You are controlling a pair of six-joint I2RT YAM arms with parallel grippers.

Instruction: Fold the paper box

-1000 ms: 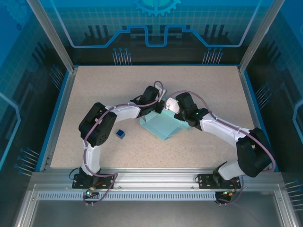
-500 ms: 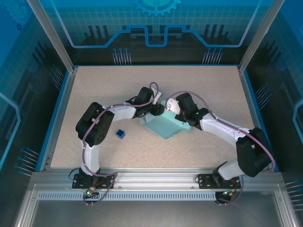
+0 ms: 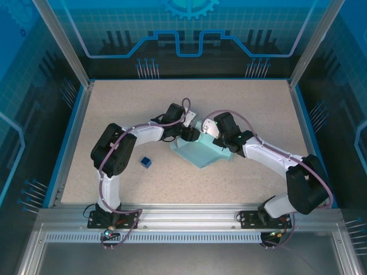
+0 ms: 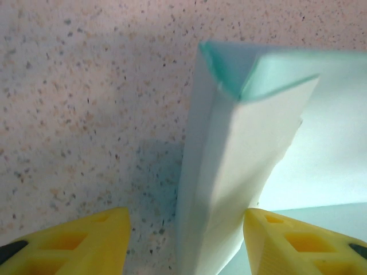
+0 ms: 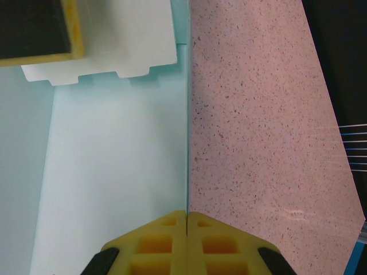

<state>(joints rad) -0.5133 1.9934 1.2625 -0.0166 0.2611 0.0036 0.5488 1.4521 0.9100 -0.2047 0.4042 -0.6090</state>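
Note:
The paper box (image 3: 199, 152) is pale light-blue card, partly folded, lying mid-table between both arms. My left gripper (image 3: 192, 135) is at its far-left corner. In the left wrist view a raised folded wall of the paper box (image 4: 229, 172) stands between the spread yellow fingers of that gripper (image 4: 186, 243); the left finger is clear of it and the right finger is beside it. My right gripper (image 3: 205, 129) is at the far edge. There its gripper (image 5: 187, 232) is shut on the thin upright edge of the card (image 5: 114, 172). A white tabbed flap (image 5: 120, 51) lies beyond.
A tiny dark blue cube (image 3: 145, 162) sits on the speckled table (image 3: 126, 103) left of the box, near the left arm's elbow. A blue rim and metal posts bound the table. The left gripper's yellow-and-black finger (image 5: 40, 28) shows at the right wrist view's top left.
My left gripper has opened and let go of the card, and its arm has shifted slightly left. The right gripper has kept its hold and place.

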